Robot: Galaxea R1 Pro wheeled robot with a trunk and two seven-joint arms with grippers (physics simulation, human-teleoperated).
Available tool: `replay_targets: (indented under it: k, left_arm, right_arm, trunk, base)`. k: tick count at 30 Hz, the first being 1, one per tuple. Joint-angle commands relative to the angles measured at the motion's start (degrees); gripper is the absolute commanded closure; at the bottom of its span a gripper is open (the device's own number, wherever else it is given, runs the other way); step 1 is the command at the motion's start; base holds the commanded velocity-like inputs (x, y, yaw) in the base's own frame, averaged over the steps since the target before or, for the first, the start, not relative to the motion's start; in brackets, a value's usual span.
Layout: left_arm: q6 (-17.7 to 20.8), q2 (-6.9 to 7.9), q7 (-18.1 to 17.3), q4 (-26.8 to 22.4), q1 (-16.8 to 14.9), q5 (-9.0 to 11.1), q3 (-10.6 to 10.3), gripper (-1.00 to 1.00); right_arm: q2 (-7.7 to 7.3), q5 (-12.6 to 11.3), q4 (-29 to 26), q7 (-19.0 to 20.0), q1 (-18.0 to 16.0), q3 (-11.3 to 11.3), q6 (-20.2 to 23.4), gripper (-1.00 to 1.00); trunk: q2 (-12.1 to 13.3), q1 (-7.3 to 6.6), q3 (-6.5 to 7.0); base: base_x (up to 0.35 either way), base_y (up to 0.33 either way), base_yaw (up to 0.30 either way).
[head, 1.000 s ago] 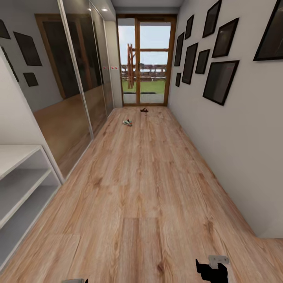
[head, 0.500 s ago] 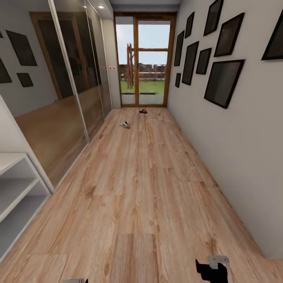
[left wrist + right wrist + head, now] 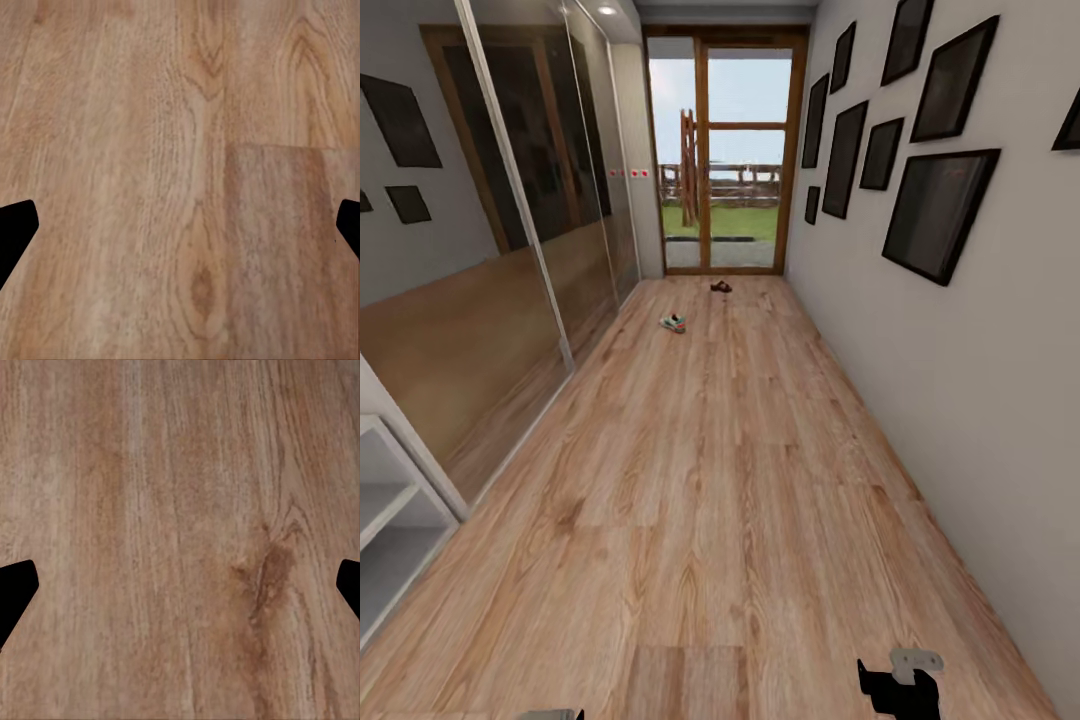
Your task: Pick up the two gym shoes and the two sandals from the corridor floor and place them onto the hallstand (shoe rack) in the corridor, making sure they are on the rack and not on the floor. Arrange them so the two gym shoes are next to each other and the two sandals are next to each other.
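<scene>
I have rolled forward along the corridor floor (image 3: 720, 480); the pale shelf unit (image 3: 390, 530) has slid toward the edge of my view. Far ahead of my fingers lie a gym shoe (image 3: 673, 322) and, beyond it, a sandal (image 3: 721, 287). My left gripper (image 3: 180, 225) and right gripper (image 3: 180, 585) both hang spread wide over bare planks.

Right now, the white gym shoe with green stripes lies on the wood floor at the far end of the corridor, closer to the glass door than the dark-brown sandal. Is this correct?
Not quite. In the head view the dark-brown sandal is the one closer to the glass door; the white gym shoe with green stripes lies nearer the robot, both on the wood floor at the far end.
</scene>
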Motion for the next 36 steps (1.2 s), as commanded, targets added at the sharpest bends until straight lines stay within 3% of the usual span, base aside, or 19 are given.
replay_targets:
  k: [1, 15, 36]
  left_arm:
    - [-0.04, -0.01, -0.6, 0.04, -0.03, 0.6, 0.19, -1.0]
    - [-0.04, 0.01, -0.6, 0.04, -0.03, 0.6, 0.25, -1.0]
    - [-0.38, 0.05, -0.65, 0.37, -0.03, 0.57, 0.19, -1.0]
  right_arm:
    - [0.0, 0.61, 0.08, -0.27, -0.04, -0.33, -0.17, -1.0]
    - [0.0, 0.61, 0.08, -0.27, -0.04, -0.33, -0.17, -1.0]
    - [0.23, 0.68, 0.0, -0.33, 0.8, -0.33, -0.17, -1.0]
  trunk:
    - [-0.02, 0.02, -0.05]
    - [-0.02, 0.02, -0.05]
    - [-0.02, 0.02, -0.05]
  base:
    - [0.338, -0.107, 0.0]
    - [0.338, -0.092, 0.0]
    - [0.323, -0.006, 0.0]
